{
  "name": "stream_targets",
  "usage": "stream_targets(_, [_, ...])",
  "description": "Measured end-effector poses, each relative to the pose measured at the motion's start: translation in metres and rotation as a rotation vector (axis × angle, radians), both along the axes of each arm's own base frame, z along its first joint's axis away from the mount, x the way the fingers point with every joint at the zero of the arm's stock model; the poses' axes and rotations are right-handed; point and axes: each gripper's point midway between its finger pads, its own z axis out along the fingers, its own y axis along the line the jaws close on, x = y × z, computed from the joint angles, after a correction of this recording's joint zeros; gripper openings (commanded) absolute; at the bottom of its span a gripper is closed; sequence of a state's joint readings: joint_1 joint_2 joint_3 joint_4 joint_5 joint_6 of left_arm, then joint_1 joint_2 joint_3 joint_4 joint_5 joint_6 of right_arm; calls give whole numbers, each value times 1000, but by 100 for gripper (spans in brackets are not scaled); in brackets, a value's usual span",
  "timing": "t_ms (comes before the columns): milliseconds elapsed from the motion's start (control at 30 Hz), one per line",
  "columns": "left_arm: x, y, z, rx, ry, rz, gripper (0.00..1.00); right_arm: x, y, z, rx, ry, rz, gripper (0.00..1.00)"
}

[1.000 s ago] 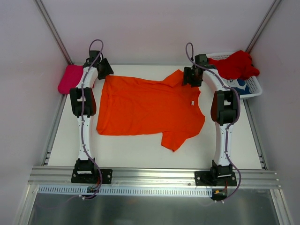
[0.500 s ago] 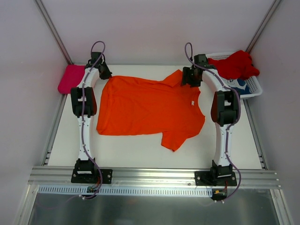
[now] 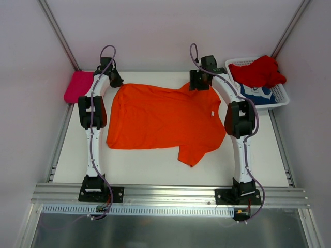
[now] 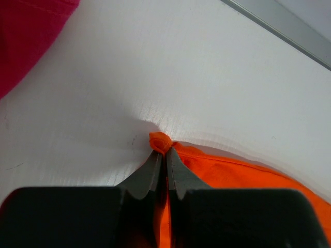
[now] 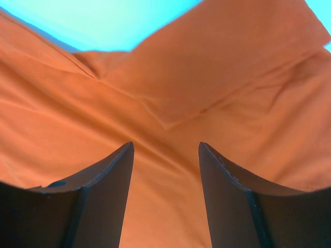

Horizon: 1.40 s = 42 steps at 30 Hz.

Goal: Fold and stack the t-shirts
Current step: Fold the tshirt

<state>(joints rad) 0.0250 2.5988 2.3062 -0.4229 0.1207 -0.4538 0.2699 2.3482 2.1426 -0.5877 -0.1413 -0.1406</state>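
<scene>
while left jaws pinch the orange t-shirt (image 3: 165, 119), right jaws gape.

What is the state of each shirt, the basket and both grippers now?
orange t-shirt: spread flat on the table.
pink t-shirt: compact bundle at the far left.
red t-shirt: crumpled in the basket.
blue t-shirt: under the red t-shirt.
left gripper: shut on the orange t-shirt's corner.
right gripper: open above the orange t-shirt.
</scene>
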Motion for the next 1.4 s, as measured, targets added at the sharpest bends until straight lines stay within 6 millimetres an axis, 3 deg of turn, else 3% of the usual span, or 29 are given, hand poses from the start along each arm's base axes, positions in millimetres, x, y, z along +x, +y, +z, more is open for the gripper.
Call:
stream_targets(167, [0, 0, 0, 0, -2, 0, 0, 12, 6, -10, 2, -14, -2, 57])
stream_targets(633, [0, 0, 0, -1, -3, 1, 0, 11, 4, -46, 2, 29, -61, 56])
stream_targets(867, [0, 0, 0, -1, -3, 1, 0, 9, 12, -50, 14, 32, -65, 56])
stream_targets(1133, [0, 0, 0, -1, -3, 1, 0, 5, 25, -52, 20, 30, -48, 47])
stream_targets(1400, [0, 0, 0, -1, -3, 1, 0, 6, 24, -52, 10, 24, -54, 49])
